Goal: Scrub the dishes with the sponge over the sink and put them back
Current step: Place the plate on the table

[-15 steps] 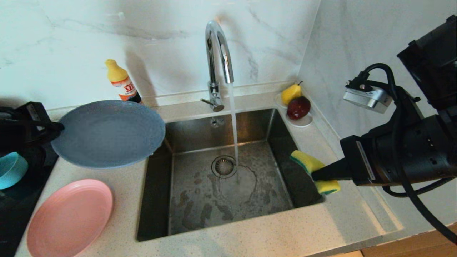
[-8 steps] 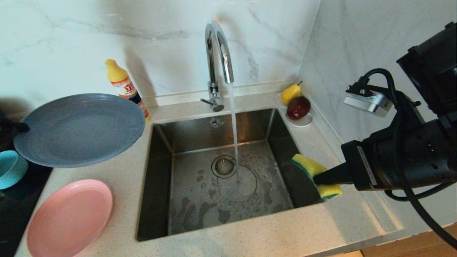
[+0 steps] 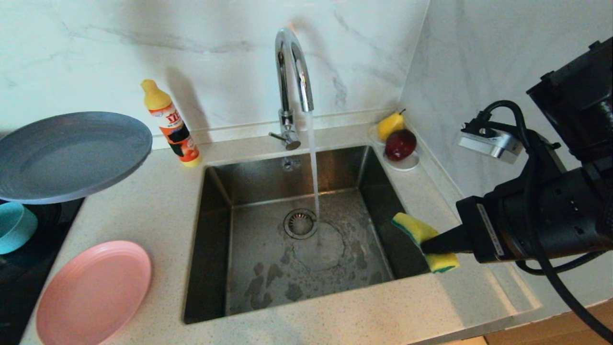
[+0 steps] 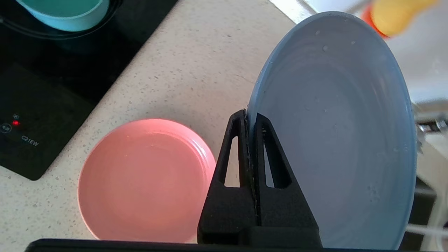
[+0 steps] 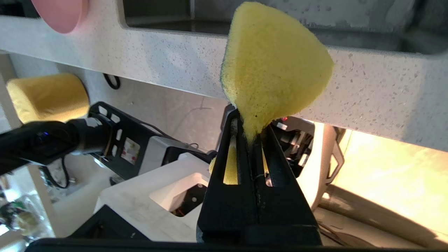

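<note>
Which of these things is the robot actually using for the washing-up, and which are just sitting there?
In use: matte blue round plate in left claw; bent yellow-green sponge in right claw; steel sink.

Lying about: pink round plate; teal bowl; orange detergent bottle; yellow pear; red apple; white saucer.

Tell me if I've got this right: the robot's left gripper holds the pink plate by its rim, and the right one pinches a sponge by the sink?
Not quite. The left gripper holds the blue plate, as the left wrist view shows; the pink plate lies on the counter. The right gripper does pinch the sponge by the sink.
</note>
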Motion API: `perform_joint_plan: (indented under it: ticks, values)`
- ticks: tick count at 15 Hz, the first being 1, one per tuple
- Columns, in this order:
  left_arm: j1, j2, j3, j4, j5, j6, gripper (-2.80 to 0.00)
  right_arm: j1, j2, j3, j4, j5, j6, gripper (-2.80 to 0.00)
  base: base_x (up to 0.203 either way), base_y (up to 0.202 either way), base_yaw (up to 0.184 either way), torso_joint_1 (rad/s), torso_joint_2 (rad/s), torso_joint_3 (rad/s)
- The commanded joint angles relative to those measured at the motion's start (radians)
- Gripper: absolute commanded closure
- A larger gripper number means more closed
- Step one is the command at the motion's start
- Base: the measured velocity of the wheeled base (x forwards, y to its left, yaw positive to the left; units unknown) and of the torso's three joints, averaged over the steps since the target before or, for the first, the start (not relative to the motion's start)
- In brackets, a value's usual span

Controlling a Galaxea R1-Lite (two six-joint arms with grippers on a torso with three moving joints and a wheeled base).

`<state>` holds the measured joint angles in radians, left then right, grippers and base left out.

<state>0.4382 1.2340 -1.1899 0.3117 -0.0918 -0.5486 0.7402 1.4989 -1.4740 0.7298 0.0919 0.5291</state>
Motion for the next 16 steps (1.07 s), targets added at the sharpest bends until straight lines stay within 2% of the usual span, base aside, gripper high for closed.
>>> perform_joint_plan:
  ticks: [1, 3, 6, 7, 11, 16]
  values:
    - [0.032, 0.073, -0.019, 0.001, -0.018, -0.013, 0.0, 0.001, 0.011, -0.012, 0.003, 0.002, -0.02, 0.0, 0.0, 0.0, 0.0, 0.0, 0.0, 0.0]
    - [0.074, 0.132, -0.04, 0.001, -0.044, -0.019, 0.0, 0.002, 0.017, -0.018, 0.003, 0.002, -0.023, 0.0, 0.0, 0.0, 0.0, 0.0, 0.0, 0.0]
    - [0.167, 0.203, -0.054, -0.017, -0.171, -0.019, 0.0, 0.004, 0.039, -0.011, -0.003, 0.005, -0.023, 0.0, 0.0, 0.0, 0.0, 0.0, 0.0, 0.0]
    - [0.188, 0.214, -0.055, -0.021, -0.186, -0.018, 0.0, 0.005, 0.042, -0.007, -0.019, 0.005, -0.023, 0.0, 0.0, 0.0, 0.0, 0.0, 0.0, 0.0]
    - [0.266, 0.261, -0.049, -0.062, -0.232, -0.011, 0.0, 0.005, 0.053, -0.002, -0.038, 0.006, -0.021, 0.0, 0.0, 0.0, 0.0, 0.0, 0.0, 0.0]
    - [0.288, 0.331, -0.046, -0.105, -0.236, 0.012, 0.0, 0.008, 0.058, -0.002, -0.039, 0.005, -0.021, 0.0, 0.0, 0.0, 0.0, 0.0, 0.0, 0.0]
